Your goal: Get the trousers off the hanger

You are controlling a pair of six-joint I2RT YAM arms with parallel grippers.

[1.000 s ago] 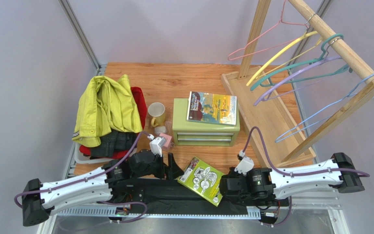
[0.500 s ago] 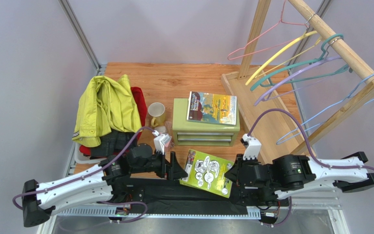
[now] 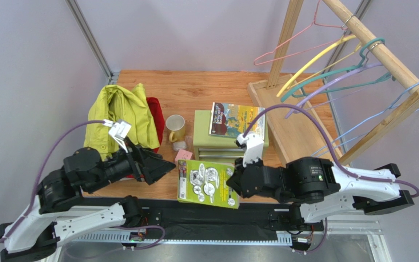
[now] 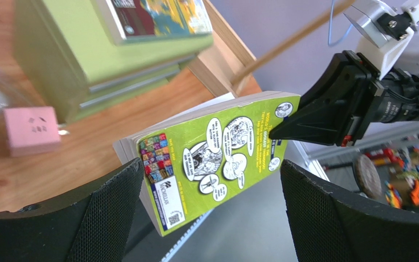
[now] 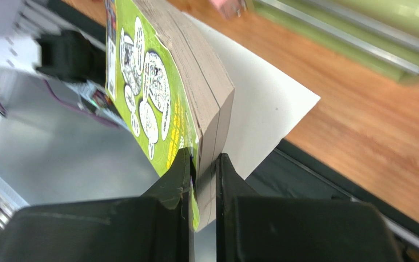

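While clamped by the right end effector (image 3: 232, 185) at one edge, apparently to lift it off the desk (image 3: 206, 87), green book (image 3: 206, 183) hangs before the wide-open, empty left end effector (image 3: 165, 165), with trousers (image 3: 120, 121) heaped to the left, off the hangers (image 3: 332, 82).

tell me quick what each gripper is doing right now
Left gripper: open, holding nothing.
Right gripper: shut on the green book, held by its edge.
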